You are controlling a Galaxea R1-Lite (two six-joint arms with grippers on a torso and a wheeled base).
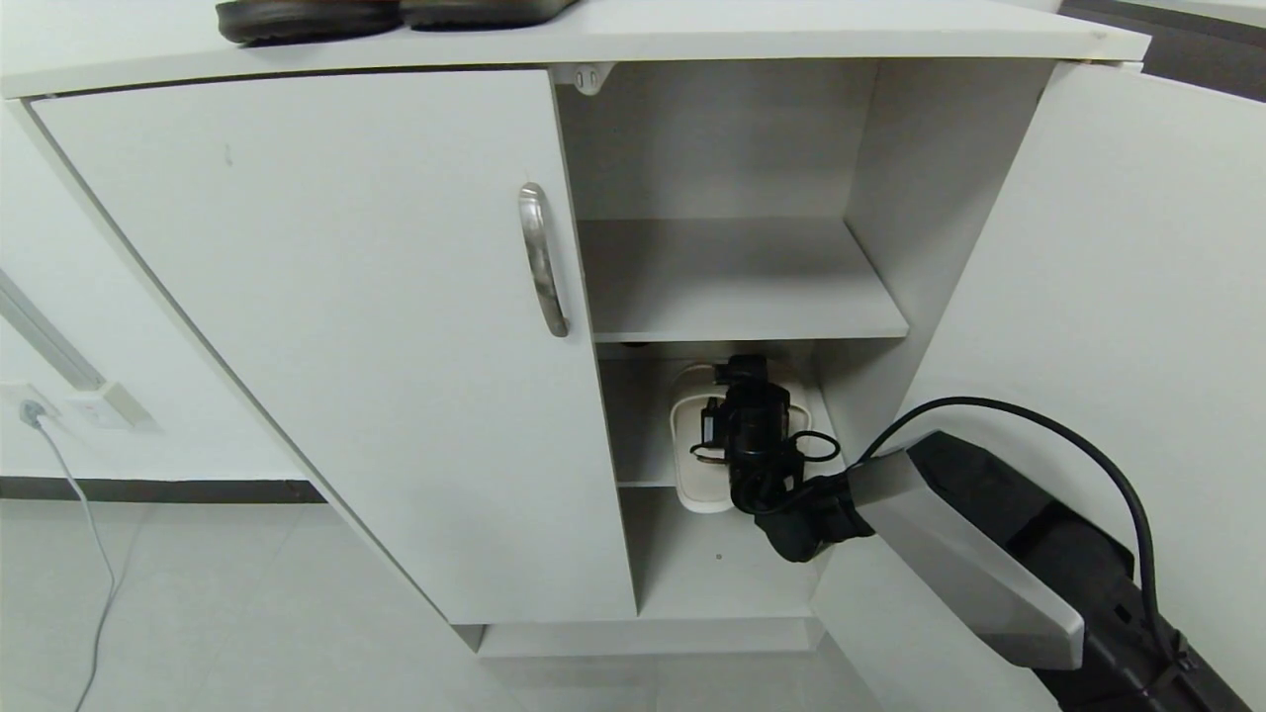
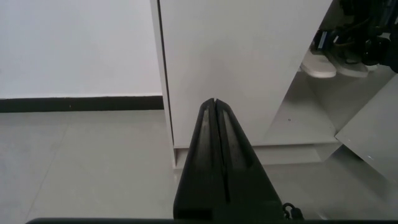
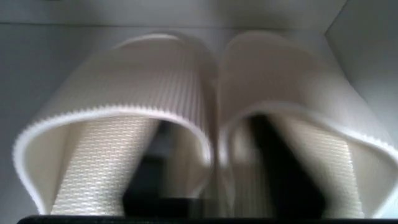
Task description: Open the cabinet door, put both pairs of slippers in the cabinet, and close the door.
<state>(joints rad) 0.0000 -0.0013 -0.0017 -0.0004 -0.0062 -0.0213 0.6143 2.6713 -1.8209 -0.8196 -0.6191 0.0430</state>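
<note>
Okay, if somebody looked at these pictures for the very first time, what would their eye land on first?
Most striking is the right gripper, inside the cabinet's open right half, at a pair of white slippers on the lower shelf. Next comes the dark pair of slippers lying on the cabinet top, above the closed left door. The left gripper is shut, low before the cabinet's base.

Plain white wall point(image 1: 69, 257), black baseboard point(image 1: 148, 490) along its foot, pale grey tiled floor point(image 1: 198, 603) w/ faint joints. On the wall: a white cable duct point(image 1: 49, 341) running at a slant, a socket point(image 1: 28, 405) beside it w/ a thin grey cord point(image 1: 87, 514) hanging down to the floor.
</note>
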